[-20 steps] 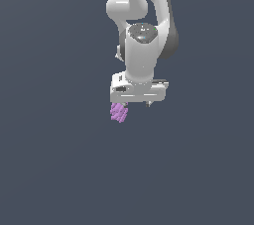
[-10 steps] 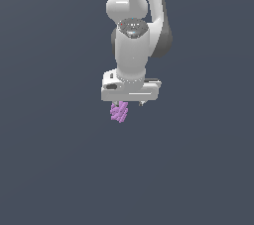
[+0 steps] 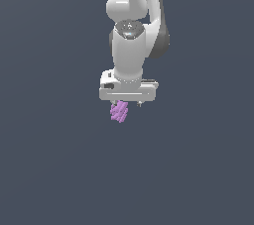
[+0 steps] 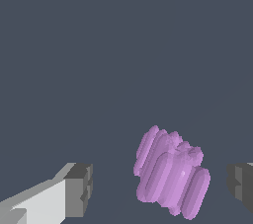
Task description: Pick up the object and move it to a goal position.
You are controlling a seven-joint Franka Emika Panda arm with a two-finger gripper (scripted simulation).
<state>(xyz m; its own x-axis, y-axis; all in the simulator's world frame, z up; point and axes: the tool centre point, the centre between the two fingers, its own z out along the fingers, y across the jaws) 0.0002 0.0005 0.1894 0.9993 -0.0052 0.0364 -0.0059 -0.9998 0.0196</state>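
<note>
The object (image 3: 119, 112) is a small light-purple lumpy cluster of stubby rods. It sits just under the white hand of my arm in the exterior view. My gripper (image 3: 128, 105) hangs straight down over it. In the wrist view the object (image 4: 170, 173) lies between my two fingers, nearer one dark pad (image 4: 239, 181) than the other (image 4: 81, 188), with a gap on both sides. My gripper (image 4: 160, 186) is open and touches nothing. The fingers are mostly hidden behind the hand in the exterior view.
A plain dark grey-blue surface (image 3: 49, 169) fills both views, with no other objects, edges or goal marker visible. The white arm (image 3: 130, 45) rises from the hand to the picture's top edge.
The hand has turned about its vertical axis, so it now faces the exterior camera squarely, and has shifted slightly left over the object. The object has not moved.
</note>
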